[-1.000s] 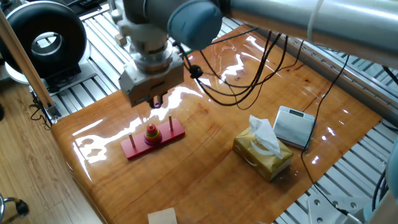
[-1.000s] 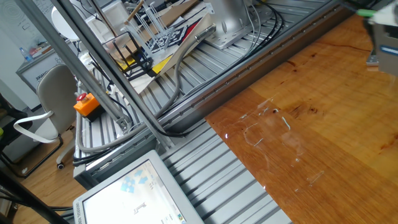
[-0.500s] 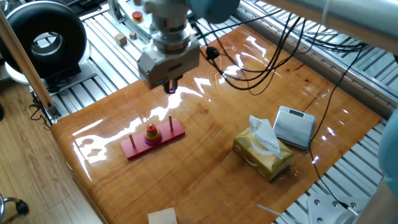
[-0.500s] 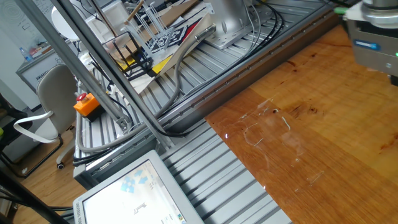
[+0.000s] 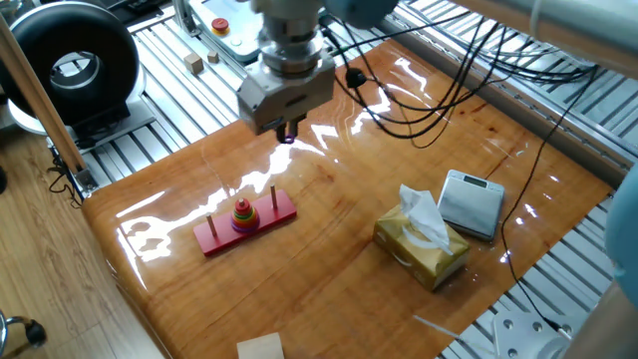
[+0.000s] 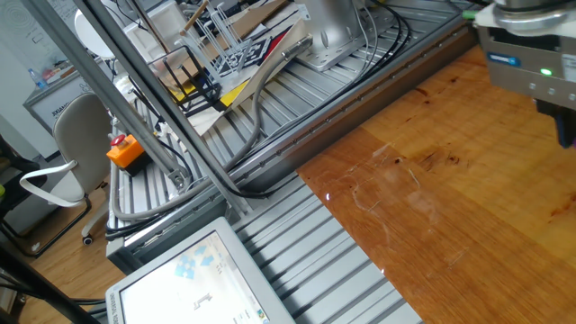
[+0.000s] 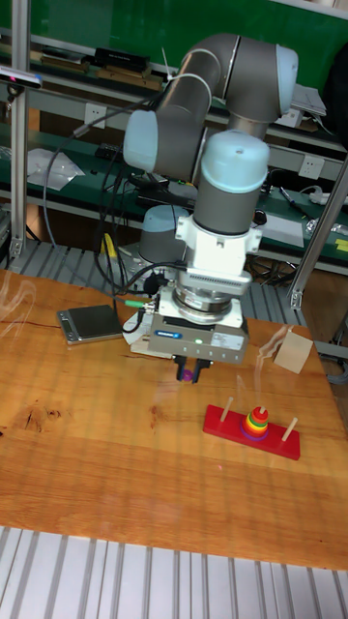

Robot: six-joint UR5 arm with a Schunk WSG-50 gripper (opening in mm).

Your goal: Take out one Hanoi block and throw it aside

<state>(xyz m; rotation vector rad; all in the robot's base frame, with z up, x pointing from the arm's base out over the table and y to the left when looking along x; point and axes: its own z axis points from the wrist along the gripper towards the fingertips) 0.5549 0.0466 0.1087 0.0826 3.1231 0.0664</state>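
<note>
Above the table (image 5: 329,269), off to the far side of the base (image 5: 245,225), I'm holding my gripper (image 5: 287,133) in the air with its fingers narrow, pinched on the block (image 5: 287,139). A purple speck shows at the tips in one fixed view, and a pinkish-purple spot shows between the fingertips in the tall fixed view (image 7: 186,376). It's too small to tell how much of the ring sits between the pads.

The base sits well apart from me, with three pegs. The remaining rings (image 7: 256,420) are stacked on the middle peg, a small red one topmost. The tissue box (image 5: 423,243) and the grey scale (image 5: 473,203) are further off.

The other fixed view shows only my gripper body at the frame edge, not the tips.

My read: the block is off the peg and the toss is what's left.

Risks:
- The grip is marginal on something this small. A fast swing could flick it out early, and it could roll off the edge into the slatted frame.
- Releasing near the base could bounce it back into the stack.
- It may stick to a pad on opening, so the opening needs to be full.
- Cables (image 5: 419,90) hang close behind my wrist and could snag on a wide sweep.
</note>
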